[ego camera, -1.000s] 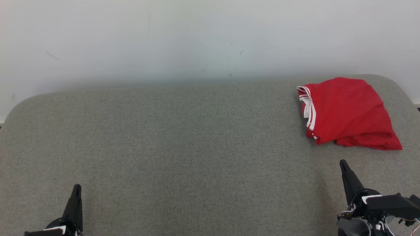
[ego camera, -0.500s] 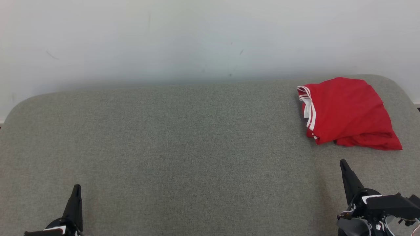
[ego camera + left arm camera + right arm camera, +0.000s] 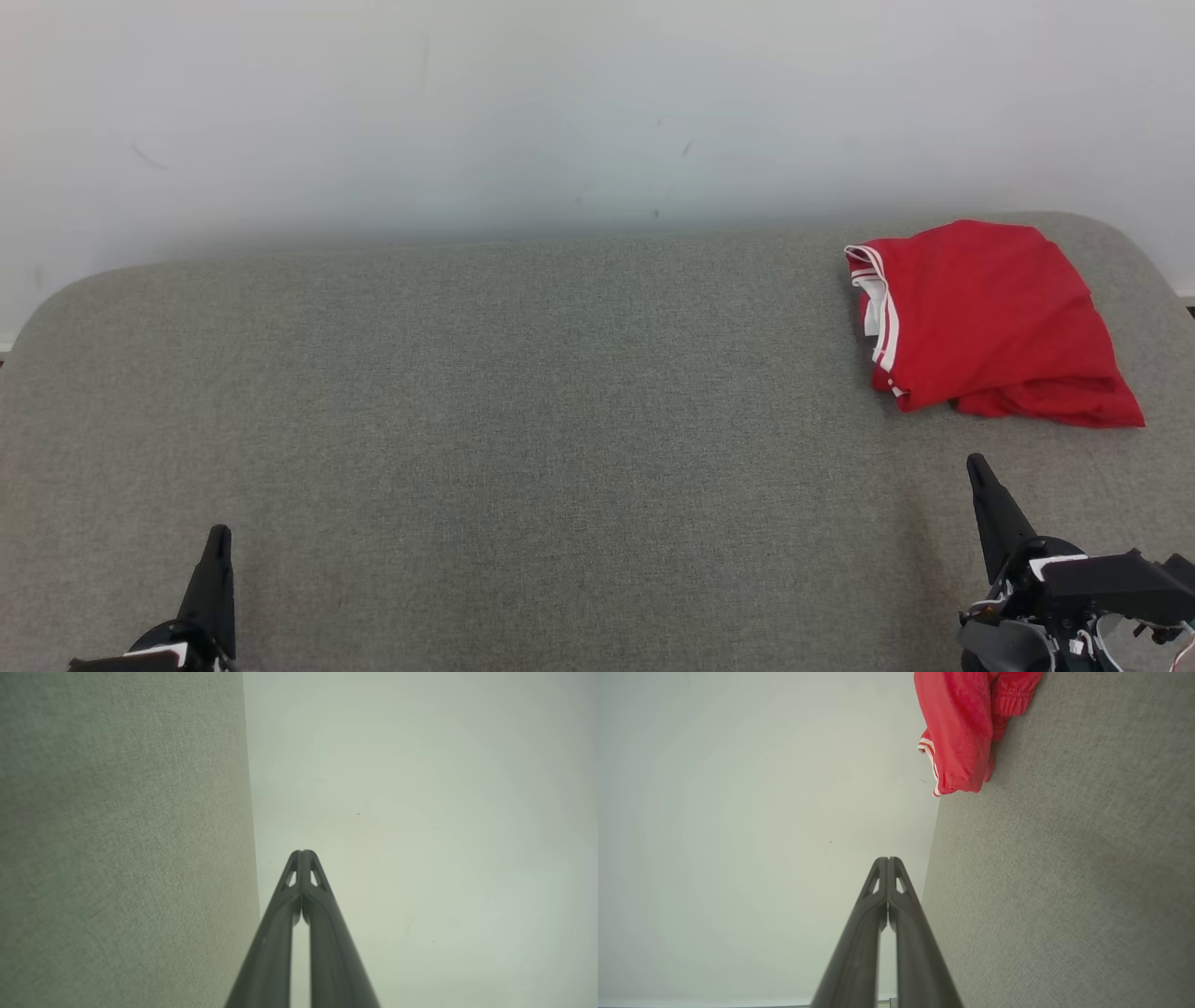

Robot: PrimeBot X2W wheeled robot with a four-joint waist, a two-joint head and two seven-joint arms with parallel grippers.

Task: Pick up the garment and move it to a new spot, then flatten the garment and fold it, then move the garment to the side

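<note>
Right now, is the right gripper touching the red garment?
Apart. The head view shows bare grey cushion between the tip of the right gripper, whose jaws are shut, and the near edge of the red garment.

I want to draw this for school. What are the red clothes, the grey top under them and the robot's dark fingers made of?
The red clothes look like thin, soft cloth, matt: they crease and slump. The grey top looks like woven fabric, matt, with a fine speckled weave. The dark fingers seem hard matt plastic, smooth with cut-outs; maybe coated metal.
</note>
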